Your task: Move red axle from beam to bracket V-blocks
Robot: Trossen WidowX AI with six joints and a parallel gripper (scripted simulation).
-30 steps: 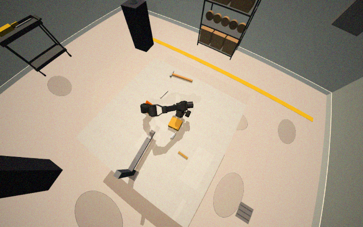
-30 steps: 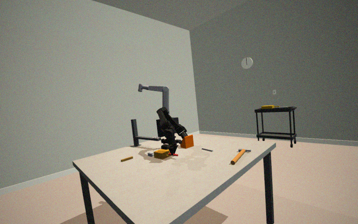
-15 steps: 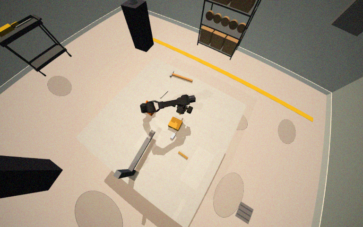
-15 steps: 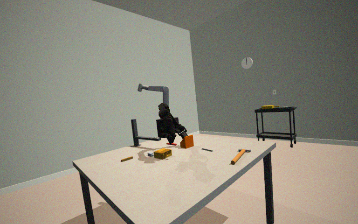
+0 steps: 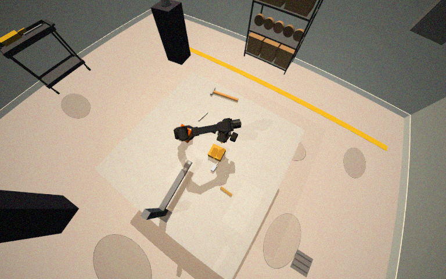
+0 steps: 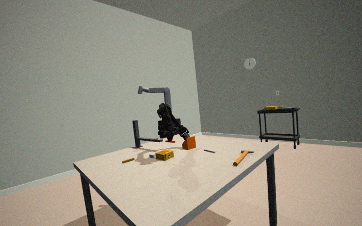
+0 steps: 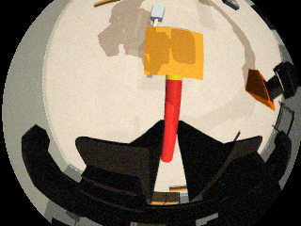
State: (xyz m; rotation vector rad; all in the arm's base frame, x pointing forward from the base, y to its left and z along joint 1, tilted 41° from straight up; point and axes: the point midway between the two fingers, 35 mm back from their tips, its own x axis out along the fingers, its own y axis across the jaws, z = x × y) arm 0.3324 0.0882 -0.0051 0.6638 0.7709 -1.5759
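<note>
Wrist view: the black gripper (image 5: 223, 137) (image 6: 169, 139) (image 7: 169, 124) pinched the red axle (image 6: 169, 141) (image 7: 172, 108) apart from the yellow beam (image 5: 216, 152) (image 6: 164, 155) (image 7: 173, 53), which lay toward twelve o'clock. Extraction seemed done; carrying it level to the V-blocks, not clearly identifiable, came next.

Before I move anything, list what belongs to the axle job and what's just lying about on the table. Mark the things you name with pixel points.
For the job:
- red axle (image 6: 170, 141) (image 7: 172, 108), held in the gripper (image 6: 169, 140) (image 7: 169, 124)

Just lying about:
- hammer (image 5: 225, 95) (image 6: 241, 157)
- thin grey rod (image 5: 203, 116) (image 6: 209, 150)

Can't tell the roles of the yellow block, small pale block or yellow bar.
</note>
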